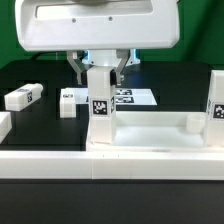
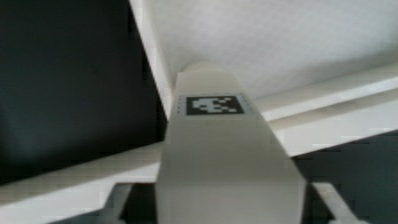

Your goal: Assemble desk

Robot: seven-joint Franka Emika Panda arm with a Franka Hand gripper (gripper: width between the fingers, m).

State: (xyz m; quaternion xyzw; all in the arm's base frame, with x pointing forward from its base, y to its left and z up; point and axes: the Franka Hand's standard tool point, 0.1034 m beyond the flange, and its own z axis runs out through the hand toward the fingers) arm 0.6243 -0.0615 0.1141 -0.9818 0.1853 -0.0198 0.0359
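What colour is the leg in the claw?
White leg with a black-and-white square tag; the wrist view shows it best.

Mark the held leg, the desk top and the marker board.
held leg (image 1: 100, 107), exterior view, on its tag
desk top (image 1: 150, 135), exterior view, bare surface
marker board (image 1: 146, 97), exterior view, bare white part

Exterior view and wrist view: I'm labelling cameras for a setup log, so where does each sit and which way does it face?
Exterior view: off the arm, a little above the table, facing the hand gripping the held leg upright at a corner of the desk top; the hand and part of the robot's base show.
Wrist view: on the wrist, looking down along the held leg toward the desk top; only fingers show.
Shared: held leg, desk top.
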